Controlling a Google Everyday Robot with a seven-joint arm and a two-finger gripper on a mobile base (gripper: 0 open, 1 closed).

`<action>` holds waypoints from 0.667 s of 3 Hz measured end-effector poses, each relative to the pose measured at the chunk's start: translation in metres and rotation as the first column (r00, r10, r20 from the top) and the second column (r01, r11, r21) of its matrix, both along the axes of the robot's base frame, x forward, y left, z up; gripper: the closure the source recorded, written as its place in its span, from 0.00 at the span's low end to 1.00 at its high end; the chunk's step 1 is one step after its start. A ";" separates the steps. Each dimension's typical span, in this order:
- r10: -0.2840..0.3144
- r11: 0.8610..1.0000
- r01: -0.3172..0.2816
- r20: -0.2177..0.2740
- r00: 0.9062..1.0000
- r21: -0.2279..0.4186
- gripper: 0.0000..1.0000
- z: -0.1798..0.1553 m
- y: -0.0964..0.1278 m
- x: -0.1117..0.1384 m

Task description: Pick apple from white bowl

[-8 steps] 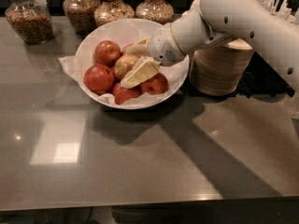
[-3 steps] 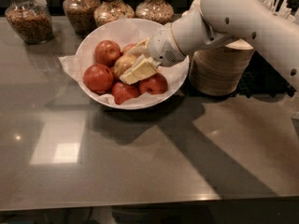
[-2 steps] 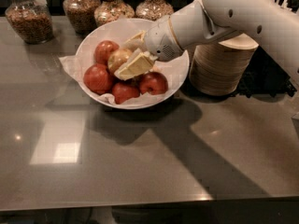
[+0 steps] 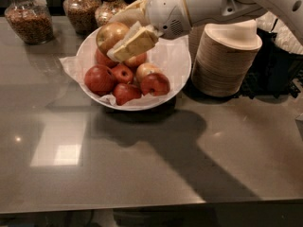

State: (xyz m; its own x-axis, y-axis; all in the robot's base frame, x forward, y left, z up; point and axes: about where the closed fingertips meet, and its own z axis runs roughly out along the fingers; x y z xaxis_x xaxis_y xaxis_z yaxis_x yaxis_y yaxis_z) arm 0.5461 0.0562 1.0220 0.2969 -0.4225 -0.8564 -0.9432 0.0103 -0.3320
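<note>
**Q:** Where is the pincer, and what is its state?

**A:** The pincer [image 4: 121, 35] sits at the end of the white arm [image 4: 203, 4], which enters from the upper right. It hangs over the back left part of the white bowl [image 4: 174, 59]. Its cream fingers [image 4: 135, 42] are clamped on the apple [image 4: 108, 34], one finger across the apple's near side and the other behind it.

**Q:** Where is the apple?

**A:** It is held above the fruit in the bowl, near the rear left rim. The skin is yellow-green with a reddish blush. Whether it touches the red apple just below it cannot be told.

**Q:** What is in the bowl?

**A:** Several darker red apples [image 4: 99, 78] lie on crinkled white paper [image 4: 71, 66], which spills over the left rim.

**Q:** And the surroundings?

**A:** The bowl stands on a grey, glossy table [image 4: 151, 169]. A stack of cream disposable bowls [image 4: 226, 60] stands just to its right. Three glass jars [image 4: 30, 21] of brown contents stand along the back edge, behind and to the left of the bowl.
</note>
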 end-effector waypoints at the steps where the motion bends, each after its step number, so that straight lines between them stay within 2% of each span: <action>1: 0.010 1.000 -0.010 0.023 1.000 0.011 1.00 0.030 -0.017 -0.008; 2: 0.012 1.000 -0.012 0.008 1.000 -0.010 1.00 0.043 -0.041 -0.020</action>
